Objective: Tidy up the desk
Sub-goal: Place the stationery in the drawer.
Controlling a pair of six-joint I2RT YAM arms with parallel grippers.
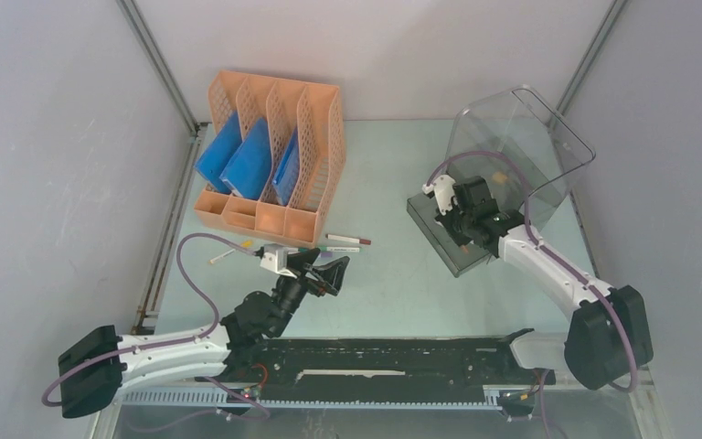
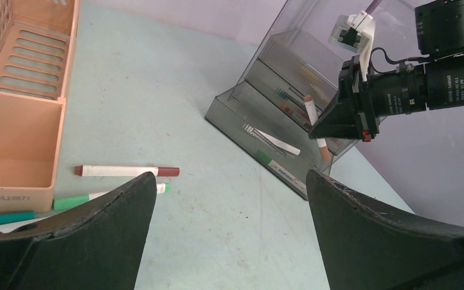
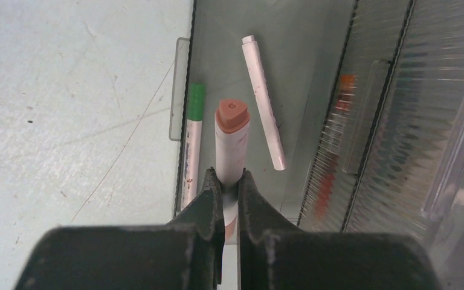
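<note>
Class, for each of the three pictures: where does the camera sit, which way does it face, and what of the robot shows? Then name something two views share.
Top external: above and behind the arms, looking down on the desk; both arms show.
Left wrist: on the left arm, facing across the desk to the drawer box; the open left gripper frames the bottom.
Right wrist: looking down into the open drawer; the right gripper pinches a brown-capped marker.
Shared: both wrist views show that marker.
</note>
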